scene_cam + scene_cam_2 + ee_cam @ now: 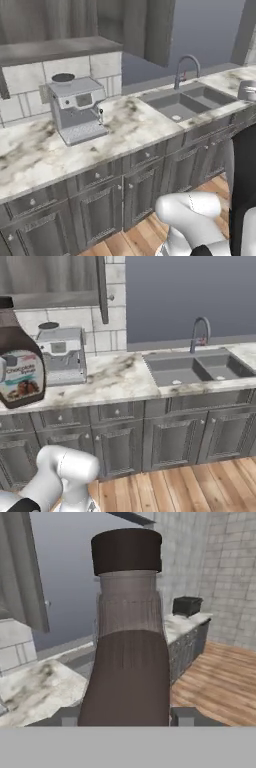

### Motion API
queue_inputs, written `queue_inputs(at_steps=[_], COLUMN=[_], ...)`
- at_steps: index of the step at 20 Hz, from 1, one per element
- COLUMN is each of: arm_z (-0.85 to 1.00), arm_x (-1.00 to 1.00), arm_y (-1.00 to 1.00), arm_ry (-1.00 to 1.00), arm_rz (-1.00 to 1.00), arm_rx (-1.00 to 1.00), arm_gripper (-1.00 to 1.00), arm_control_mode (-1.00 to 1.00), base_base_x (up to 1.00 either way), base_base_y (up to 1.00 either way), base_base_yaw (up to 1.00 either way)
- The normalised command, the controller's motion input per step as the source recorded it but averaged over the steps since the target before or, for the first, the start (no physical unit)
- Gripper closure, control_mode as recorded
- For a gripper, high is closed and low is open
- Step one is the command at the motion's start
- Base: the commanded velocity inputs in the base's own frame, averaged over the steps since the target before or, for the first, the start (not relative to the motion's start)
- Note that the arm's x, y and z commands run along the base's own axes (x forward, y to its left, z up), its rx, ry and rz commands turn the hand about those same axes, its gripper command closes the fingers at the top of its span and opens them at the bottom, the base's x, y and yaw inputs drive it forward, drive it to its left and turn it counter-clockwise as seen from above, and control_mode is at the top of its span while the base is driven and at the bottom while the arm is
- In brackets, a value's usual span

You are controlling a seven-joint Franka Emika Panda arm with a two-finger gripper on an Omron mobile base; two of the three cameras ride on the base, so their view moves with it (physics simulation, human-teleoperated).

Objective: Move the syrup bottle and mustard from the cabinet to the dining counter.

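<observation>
The gripper grips the syrup bottle upright, a finger on each side; behind it lies the marble worktop

The left base view looks forward and down from behind the arm's left side, facing a marble counter at an angle, so its run recedes toward the upper right, with the coffee machine left of centre and the sink farther off. The right base view looks at the same counter more squarely from the arm's right side, with the sink right of centre. Both share the counter, coffee machine, sink and faucet. The syrup bottle looms large at that view's left edge, close to the lens. The hand view sits very near the bottle, looking along it toward a far counter.
</observation>
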Motion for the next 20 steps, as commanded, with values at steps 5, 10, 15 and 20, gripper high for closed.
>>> queue_inputs(at_steps=[5, 10, 15, 20], arm_z=[0.00, 0.00, 0.00, 0.00], arm_x=[0.00, 0.00, 0.00, 0.00], arm_y=[0.00, 0.00, 0.00, 0.00], arm_ry=[0.00, 0.00, 0.00, 0.00], arm_rz=[0.00, 0.00, 0.00, 0.00], arm_rx=[0.00, 0.00, 0.00, 0.00], arm_gripper=[1.00, 1.00, 1.00, 1.00], arm_control_mode=[1.00, 1.00, 1.00, 1.00], base_base_x=[0.00, 0.00, 0.00, 0.21], base_base_y=[-0.17, -0.29, -0.43, -0.42], base_base_yaw=[-0.99, -0.94, -0.89, -0.78])
